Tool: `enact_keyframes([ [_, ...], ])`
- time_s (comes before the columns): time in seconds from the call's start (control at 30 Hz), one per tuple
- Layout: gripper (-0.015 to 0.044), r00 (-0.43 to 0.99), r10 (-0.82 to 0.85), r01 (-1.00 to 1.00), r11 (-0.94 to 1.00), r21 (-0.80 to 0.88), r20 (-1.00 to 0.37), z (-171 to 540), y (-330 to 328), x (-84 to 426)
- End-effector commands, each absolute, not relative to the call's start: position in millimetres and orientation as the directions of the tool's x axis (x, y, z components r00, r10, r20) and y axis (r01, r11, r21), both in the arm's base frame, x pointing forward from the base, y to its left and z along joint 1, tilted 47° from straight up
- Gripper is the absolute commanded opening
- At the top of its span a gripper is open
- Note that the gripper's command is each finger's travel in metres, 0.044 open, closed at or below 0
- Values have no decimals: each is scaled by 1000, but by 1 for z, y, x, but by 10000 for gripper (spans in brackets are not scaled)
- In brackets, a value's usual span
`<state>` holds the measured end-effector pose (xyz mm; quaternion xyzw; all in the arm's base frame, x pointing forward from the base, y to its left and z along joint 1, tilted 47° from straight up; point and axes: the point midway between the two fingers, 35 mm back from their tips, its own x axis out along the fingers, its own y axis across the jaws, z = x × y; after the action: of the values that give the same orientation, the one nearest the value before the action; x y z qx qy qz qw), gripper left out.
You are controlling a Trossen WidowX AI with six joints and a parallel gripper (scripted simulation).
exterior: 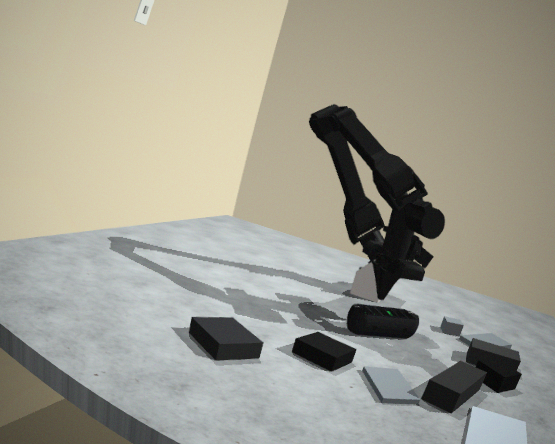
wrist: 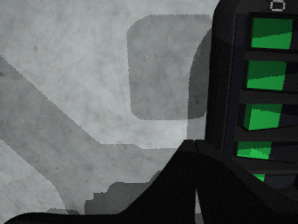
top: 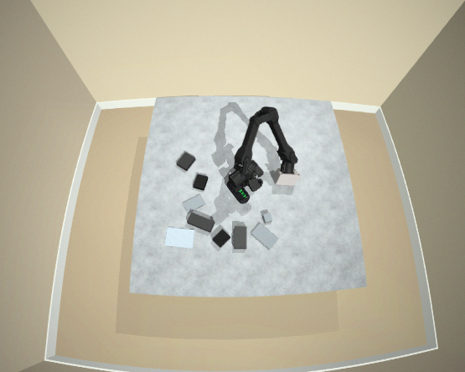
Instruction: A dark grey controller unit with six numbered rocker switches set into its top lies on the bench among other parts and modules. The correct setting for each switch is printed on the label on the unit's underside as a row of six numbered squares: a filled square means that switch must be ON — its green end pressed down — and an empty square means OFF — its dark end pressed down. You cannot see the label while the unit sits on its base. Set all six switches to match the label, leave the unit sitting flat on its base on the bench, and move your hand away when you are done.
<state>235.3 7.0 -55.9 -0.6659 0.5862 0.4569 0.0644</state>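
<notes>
The dark grey controller unit (top: 237, 193) (exterior: 381, 326) (wrist: 221, 95) sits upright on the bench (top: 311, 251) (exterior: 146, 300), its switches facing up. Several switches with green ends show along the right edge of the wrist view; the lower ones are partly hidden by a finger, and their full settings cannot be read. Its underside label is hidden. My gripper (exterior: 381, 298) (wrist: 193, 148) is shut and empty, its fingertips together. In the exterior view the tips are above the unit; in the wrist view they appear beside its long edge. The arm hides the tips in the top view.
A pale pinkish block (top: 287, 179) (exterior: 365, 285) stands at the arm's base. Dark boxes (top: 186, 161) (top: 200, 181) (exterior: 226, 337) lie to one side. More dark blocks (top: 240, 237) (top: 200, 221), grey plates (top: 193, 203) (top: 265, 235), a small grey block (top: 266, 216) and a whitish plate (top: 179, 237) lie nearby.
</notes>
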Motion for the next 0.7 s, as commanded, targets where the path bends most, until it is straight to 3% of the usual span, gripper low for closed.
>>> enact_keyframes([
  [0.0, 53, -105, -721, -840, -305, 450, -685, -51, 13, 237],
  [0.3, 289, -105, -721, -840, -305, 449, -685, -22, 44, 240],
  [0.67, 0, -105, -721, -840, -305, 449, -685, -22, 44, 240],
])
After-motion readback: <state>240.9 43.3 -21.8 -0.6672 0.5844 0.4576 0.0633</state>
